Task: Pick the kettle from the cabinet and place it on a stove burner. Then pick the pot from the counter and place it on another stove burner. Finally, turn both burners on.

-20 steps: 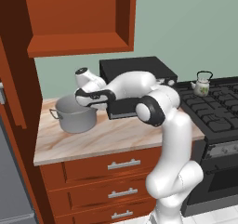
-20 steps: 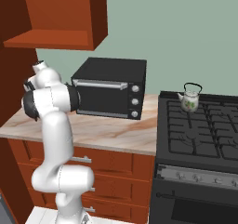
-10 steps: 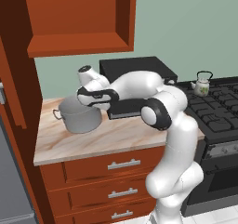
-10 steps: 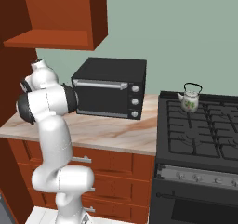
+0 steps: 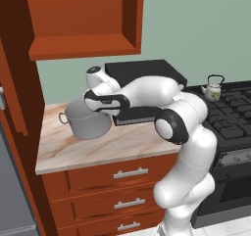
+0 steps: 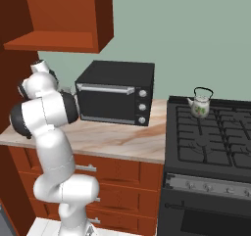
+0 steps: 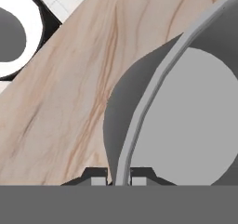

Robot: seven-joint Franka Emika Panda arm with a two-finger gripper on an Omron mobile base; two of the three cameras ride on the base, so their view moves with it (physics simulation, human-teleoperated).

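The claw (image 7: 115, 179) is clamped on the rim of the pot (image 5: 88, 122), one fingertip inside the wall and one outside. The pot is near the left end of the bench (image 5: 98, 149), toward its back edge. The kettle (image 6: 200, 105) stands on a rear stove burner (image 6: 196, 120).

Two base cameras look forward and down from behind-left and behind-right, sharing the counter (image 5: 73, 152), toaster oven (image 6: 117, 95) and stove (image 6: 211, 137), while the hand camera looks closely down on the pot (image 7: 186, 107) rim.
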